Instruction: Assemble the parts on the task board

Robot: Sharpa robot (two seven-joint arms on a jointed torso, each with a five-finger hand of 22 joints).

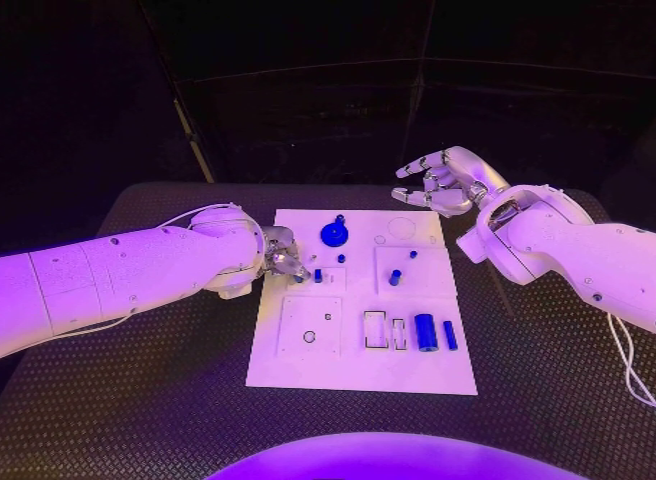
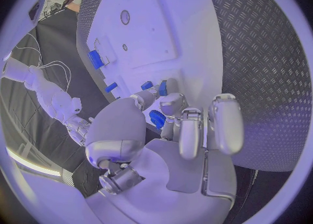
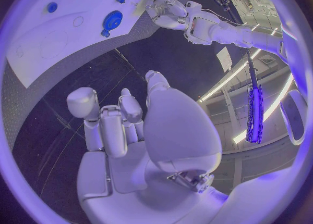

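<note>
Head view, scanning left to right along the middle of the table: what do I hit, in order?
Left hand at the board's left edge → blue gear → upright blue peg → blue cylinder lying flat → right hand, raised past the task board.

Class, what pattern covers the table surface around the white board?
A raised diamond tread pattern on the table, clearest in the left wrist view.

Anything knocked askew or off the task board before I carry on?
Nothing stands out. The task board lies flat on the table, the blue parts all on it. The left hand works at its left edge; the right hand hovers past the far corner, holding nothing.
</note>
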